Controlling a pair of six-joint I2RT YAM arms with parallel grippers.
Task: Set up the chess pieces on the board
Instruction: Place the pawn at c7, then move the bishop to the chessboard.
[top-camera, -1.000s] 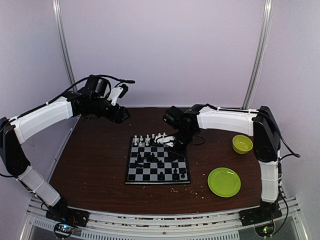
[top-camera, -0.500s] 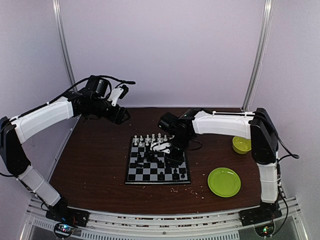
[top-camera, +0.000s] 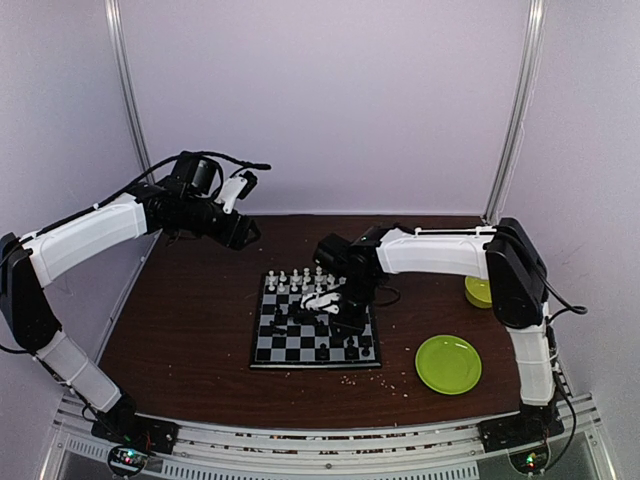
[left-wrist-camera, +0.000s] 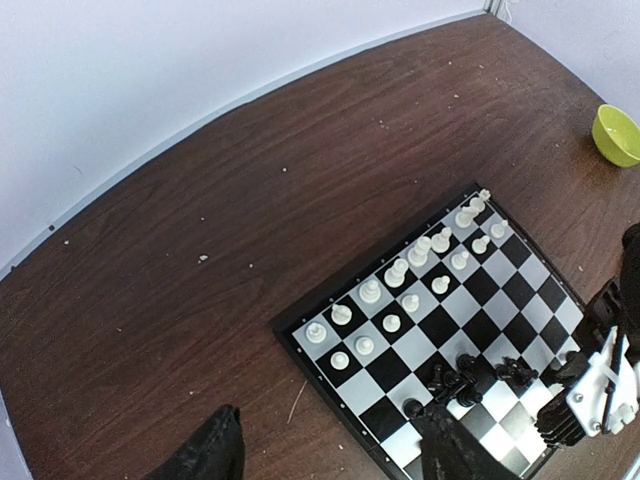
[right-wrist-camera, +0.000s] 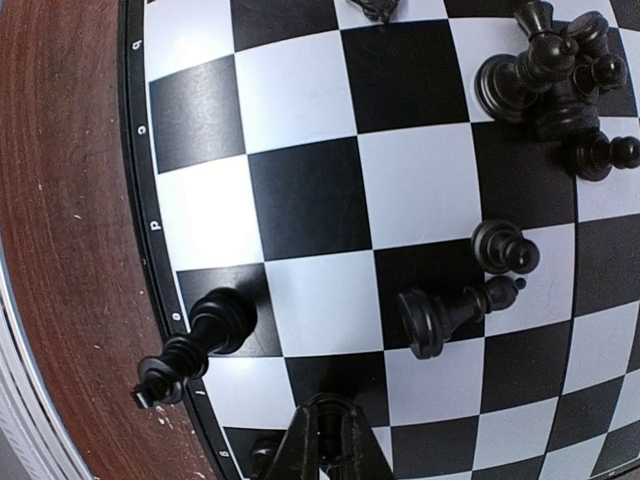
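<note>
While white pieces fill the far rows of the board, black pieces lie heaped mid-board, some toppled; right jaws closed just above them, load unclear; left jaws wide open, raised far left; best: lift one piece by its head, stand it squarely on a near row.

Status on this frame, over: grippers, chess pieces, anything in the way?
Left gripper open, clear of the board. Right gripper shut, low over it. White chess pieces lined up; black chess pieces jumbled, some toppled. No obstruction seen.
</note>
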